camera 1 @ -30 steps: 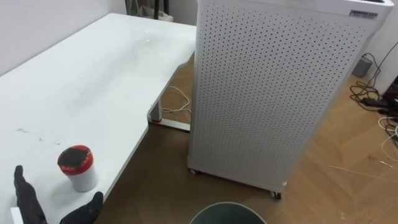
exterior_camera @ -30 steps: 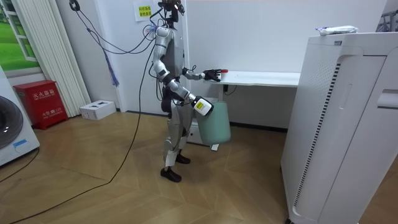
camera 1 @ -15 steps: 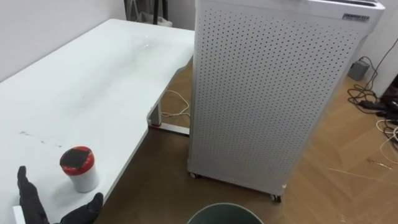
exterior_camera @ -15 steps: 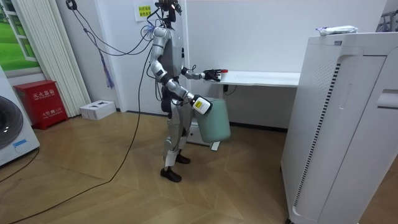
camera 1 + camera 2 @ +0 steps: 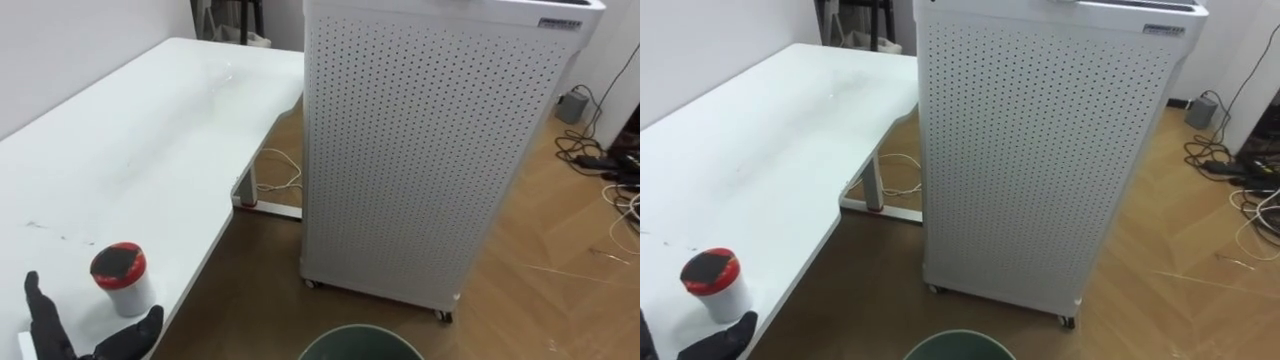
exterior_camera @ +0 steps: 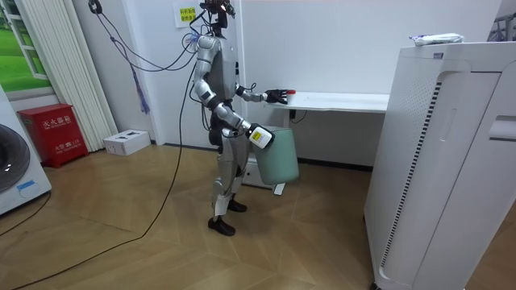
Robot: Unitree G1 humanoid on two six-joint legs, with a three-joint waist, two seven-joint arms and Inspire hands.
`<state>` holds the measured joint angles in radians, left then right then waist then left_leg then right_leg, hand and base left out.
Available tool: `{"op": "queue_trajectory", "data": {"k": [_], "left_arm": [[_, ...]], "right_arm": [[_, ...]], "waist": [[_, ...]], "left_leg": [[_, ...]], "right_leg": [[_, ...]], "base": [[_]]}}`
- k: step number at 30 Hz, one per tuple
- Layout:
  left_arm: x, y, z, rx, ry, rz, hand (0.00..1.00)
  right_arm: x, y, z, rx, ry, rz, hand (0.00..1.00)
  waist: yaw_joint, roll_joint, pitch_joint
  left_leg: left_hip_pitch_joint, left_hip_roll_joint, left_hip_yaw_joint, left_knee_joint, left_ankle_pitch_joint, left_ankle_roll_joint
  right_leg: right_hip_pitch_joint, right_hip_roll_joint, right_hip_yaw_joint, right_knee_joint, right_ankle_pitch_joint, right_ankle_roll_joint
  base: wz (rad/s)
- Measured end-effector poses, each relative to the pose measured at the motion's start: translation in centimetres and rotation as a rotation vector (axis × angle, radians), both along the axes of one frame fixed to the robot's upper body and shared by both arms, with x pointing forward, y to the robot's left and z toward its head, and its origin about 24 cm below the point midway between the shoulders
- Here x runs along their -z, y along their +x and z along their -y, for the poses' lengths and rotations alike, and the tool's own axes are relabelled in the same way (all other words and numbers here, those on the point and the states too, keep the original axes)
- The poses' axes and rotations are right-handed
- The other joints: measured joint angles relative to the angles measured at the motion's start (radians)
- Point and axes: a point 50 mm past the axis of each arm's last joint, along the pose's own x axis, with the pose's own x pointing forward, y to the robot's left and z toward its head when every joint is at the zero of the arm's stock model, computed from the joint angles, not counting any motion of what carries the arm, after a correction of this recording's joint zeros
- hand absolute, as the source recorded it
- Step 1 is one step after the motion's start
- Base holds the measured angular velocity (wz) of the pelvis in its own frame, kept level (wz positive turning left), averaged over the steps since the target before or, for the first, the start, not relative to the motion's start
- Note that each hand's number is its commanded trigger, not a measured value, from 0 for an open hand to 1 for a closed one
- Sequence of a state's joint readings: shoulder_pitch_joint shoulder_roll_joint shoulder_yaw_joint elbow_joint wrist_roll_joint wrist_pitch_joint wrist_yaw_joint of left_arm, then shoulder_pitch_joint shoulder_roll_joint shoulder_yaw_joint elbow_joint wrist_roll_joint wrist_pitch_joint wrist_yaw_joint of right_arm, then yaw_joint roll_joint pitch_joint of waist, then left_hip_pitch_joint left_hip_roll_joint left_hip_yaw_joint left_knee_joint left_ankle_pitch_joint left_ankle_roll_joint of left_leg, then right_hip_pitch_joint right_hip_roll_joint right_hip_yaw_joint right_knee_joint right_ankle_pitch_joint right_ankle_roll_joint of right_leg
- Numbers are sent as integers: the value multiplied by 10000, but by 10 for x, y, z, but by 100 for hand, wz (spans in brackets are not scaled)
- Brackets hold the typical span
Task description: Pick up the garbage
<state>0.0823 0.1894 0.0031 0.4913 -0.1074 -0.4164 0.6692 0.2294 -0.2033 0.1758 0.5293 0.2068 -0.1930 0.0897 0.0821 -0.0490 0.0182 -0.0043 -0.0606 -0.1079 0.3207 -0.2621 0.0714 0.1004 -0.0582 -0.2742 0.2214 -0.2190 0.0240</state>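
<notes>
Stance: upright on the wooden floor (image 6: 145,250) at the end of the white table (image 5: 150,140), facing it.
Garbage: white cup with a red lid (image 5: 122,279), upright on the table near its front edge.
Left hand (image 5: 45,322): black, fingers straight and spread, thumb out, holding nothing; low over the table just beside the cup, thumb tip close to the cup's base, contact impossible to judge.
Right hand (image 6: 260,138): down by the hip at the rim of the green bin (image 6: 278,157), closed on it.
Green bin: hanging at the right side, clear of the floor in the room view; dark round rim at the bottom edge of the eye views.
White perforated cabinet (image 5: 430,160): on small casters, just beside the table's far corner.
Cables (image 5: 600,160): loose on the floor, right of the cabinet.
</notes>
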Motion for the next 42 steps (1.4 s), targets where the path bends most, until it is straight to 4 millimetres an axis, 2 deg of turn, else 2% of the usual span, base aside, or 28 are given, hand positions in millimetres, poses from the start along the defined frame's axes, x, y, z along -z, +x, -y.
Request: {"op": "queue_trajectory", "data": {"k": [21,28,33,36,42], "left_arm": [[-1,2,-1,-185,35,60,0],[0,3,1,-46,-154,24,0],[-2,5,4,82,-171,69,0],[-4,8,8,371,-193,121,0],[-8,26,33,1966,-331,243,0]], "right_arm": [[0,1,0,-25,-74,6,100],[0,1,0,-30,-65,8,100],[0,1,-2,-98,-38,13,100],[0,2,-6,-294,-20,-2,100],[0,3,-11,-561,15,16,100]], "waist": [[-68,-12,8],[-81,39,37],[-157,100,27],[-259,100,27],[-262,48,-1]], "left_leg": [[23,13,154,22,5,2],[84,16,142,-108,3,4],[-26,14,148,-88,5,3],[-27,11,125,-28,18,4],[-5,11,168,-109,25,11]], "right_leg": [[-76,-4,221,-3,-1,1],[-9,0,216,-2,1,2],[-131,1,222,-1,1,3],[-151,-5,243,-3,1,3],[-169,-19,247,-14,1,4]], "base": [[-1],[0],[0],[0],[-1]]}}
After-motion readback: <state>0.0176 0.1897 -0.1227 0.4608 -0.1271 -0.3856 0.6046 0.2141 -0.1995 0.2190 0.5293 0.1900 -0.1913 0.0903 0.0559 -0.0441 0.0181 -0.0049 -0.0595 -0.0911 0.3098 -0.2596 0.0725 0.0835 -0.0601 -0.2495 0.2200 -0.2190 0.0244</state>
